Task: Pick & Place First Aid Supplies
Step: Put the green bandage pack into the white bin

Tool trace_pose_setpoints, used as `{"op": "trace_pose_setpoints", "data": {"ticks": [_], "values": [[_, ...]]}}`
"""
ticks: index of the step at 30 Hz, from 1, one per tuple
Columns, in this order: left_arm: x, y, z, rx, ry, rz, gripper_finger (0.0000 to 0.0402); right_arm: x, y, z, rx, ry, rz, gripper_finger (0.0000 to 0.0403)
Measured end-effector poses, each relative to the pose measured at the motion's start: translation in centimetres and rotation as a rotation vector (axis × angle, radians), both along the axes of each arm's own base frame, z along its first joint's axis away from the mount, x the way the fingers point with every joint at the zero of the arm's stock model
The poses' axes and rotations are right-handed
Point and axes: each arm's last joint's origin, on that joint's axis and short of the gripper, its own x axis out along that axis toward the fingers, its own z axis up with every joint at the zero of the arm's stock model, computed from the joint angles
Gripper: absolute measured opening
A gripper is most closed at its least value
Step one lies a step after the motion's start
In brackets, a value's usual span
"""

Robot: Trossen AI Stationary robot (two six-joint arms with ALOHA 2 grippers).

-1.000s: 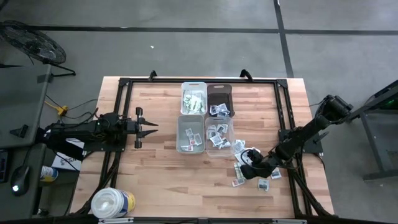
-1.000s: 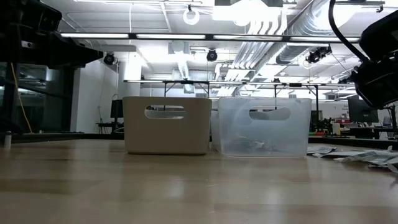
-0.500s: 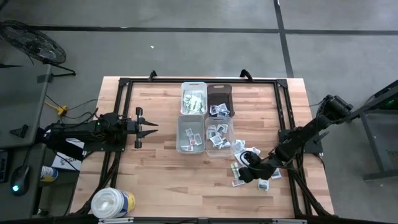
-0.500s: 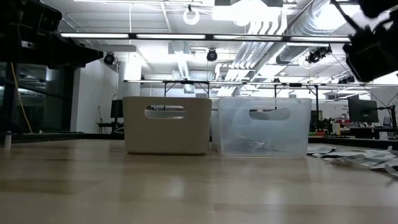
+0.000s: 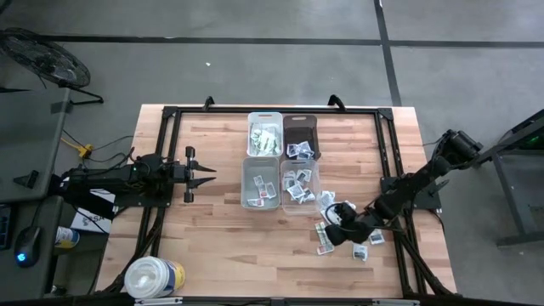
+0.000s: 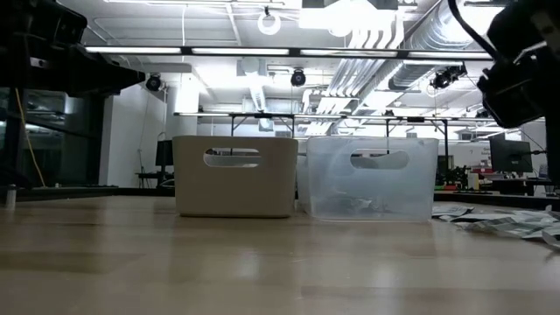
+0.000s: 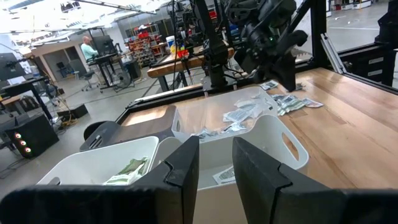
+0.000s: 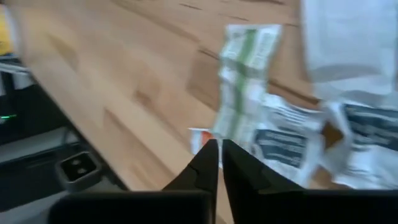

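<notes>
Several first aid supplies, small white packets with dark or green print, lie loose on the wood (image 5: pixel 327 238) at the near right, just near of the bins. A green-and-white packet (image 8: pixel 245 74) and dark-printed ones (image 8: pixel 292 143) fill the right wrist view. My right gripper (image 5: pixel 338 223) (image 8: pixel 215 149) slants down over this heap, shut, with nothing showing between its fingers. My left gripper (image 5: pixel 204 172) (image 7: pixel 214 162) waits level and open at the table's left, pointing at the bins.
Four small bins stand together mid-table: a white one with greenish packets (image 5: pixel 265 134), a dark one (image 5: pixel 299 134), a pale one (image 5: pixel 261 183) and a clear one (image 5: pixel 299 183) holding packets. A big white tub (image 5: pixel 155 277) stands at the near left. A black frame (image 5: pixel 387 144) borders the table.
</notes>
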Motion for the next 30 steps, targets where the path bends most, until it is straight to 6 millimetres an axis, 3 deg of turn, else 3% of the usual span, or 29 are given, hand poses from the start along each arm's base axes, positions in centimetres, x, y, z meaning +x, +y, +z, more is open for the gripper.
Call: {"op": "trace_pose_setpoints", "data": {"ticks": [10,14,30], "values": [[0.0,0.0,0.0,0.000,0.000,0.000,0.0096,0.1,-0.9,-0.3,-0.029,0.050,-0.016,0.0140],[0.0,0.0,0.0,0.000,0.000,0.000,0.0096,0.1,-0.8,-0.6,-0.029,0.064,-0.012,0.0171],[0.0,0.0,0.0,0.000,0.000,-0.001,0.0096,1.5,0.1,-2.5,-0.011,0.026,0.005,0.0181]]}}
